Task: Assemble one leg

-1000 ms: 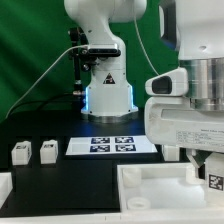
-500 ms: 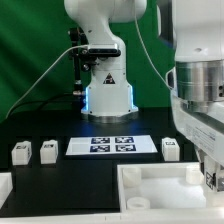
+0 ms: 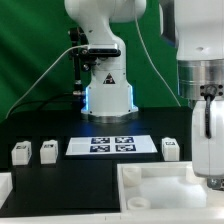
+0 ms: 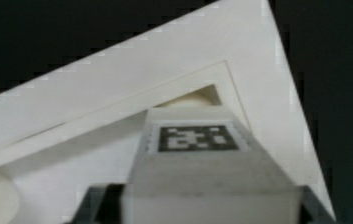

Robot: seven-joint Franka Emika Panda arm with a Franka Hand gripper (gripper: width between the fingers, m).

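My gripper [image 3: 211, 150] hangs at the exterior view's right, shut on a white leg [image 3: 213, 180] that carries a marker tag. It holds the leg upright in the hole at the right corner of the white tabletop [image 3: 160, 186]. In the wrist view the leg [image 4: 199, 160] fills the space between my dark fingers [image 4: 102, 204], with the gripper [image 4: 199, 208] closed round it. The tabletop's corner [image 4: 84, 120] lies below it, and the leg's tip [image 4: 194, 98] sits in the hole there.
Two loose white legs [image 3: 21, 153] [image 3: 47, 151] stand at the exterior view's left. A third [image 3: 171, 148] stands right of the marker board [image 3: 112, 146]. The robot base [image 3: 108, 90] is behind the board.
The hand has swung from a broad sideways pose to an upright one at the exterior view's far right. It still holds the leg in the tabletop's corner.
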